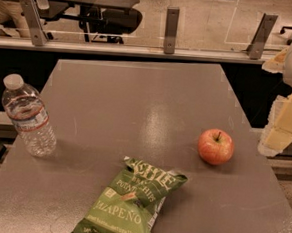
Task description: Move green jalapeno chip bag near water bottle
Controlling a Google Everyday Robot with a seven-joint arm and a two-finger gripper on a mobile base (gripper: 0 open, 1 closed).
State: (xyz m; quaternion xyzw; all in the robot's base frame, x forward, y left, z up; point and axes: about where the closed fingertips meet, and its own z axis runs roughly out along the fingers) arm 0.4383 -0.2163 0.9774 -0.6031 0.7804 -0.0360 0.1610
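the green jalapeno chip bag (132, 200) lies flat at the near edge of the table (138, 88), roughly centred, its top end angled up and to the right, with nothing holding it. the water bottle (28, 118) stands upright to its left, close to the table's left edge, with bare tabletop between the two. the apple (216, 146) sits to the bag's right, between it and the gripper (286, 123), which hangs above the table's right edge, well apart from the bag; its fingers are apart. the likely troubles, as i judge them: coming in from the right, the arm could nudge the apple and set it rolling; the crinkly foil may give you only a loose fold, so the bag slips or drags toward the near edge; and a bag brought in too hard could tip the light bottle off the left side. the bag's lower end is cut off by the frame, and most of the arm is out of view.
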